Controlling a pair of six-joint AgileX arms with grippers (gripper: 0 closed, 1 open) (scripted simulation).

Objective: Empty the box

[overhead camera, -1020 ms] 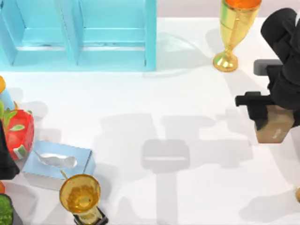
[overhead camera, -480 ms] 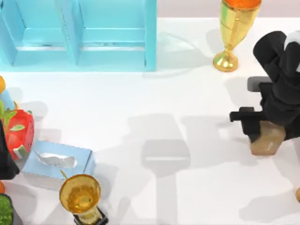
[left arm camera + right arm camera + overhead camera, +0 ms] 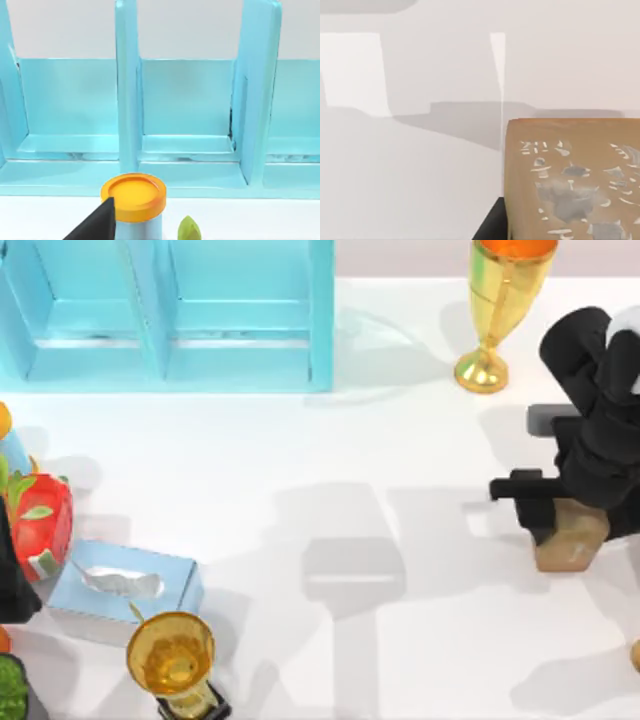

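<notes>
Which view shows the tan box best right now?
The right wrist view: the box is close up, its printed face plain. The top view has the box at the table's right side, partly under the right arm. The left wrist view faces the blue shelf instead.

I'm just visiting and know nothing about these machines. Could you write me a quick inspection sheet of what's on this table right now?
Surface: plain white table, shadows across it.
Job's things: small tan cardboard box at the table's right side, under the right hand.
Clutter: blue shelf unit, tall gold goblet, gold trophy cup, light blue tissue box, red strawberry-print carton, orange-lidded jar.
Grippers: right hand at the cardboard box, grip not readable; left arm parked at the left edge.
Cables: nothing seen.
Surroundings: nothing seen.
</notes>
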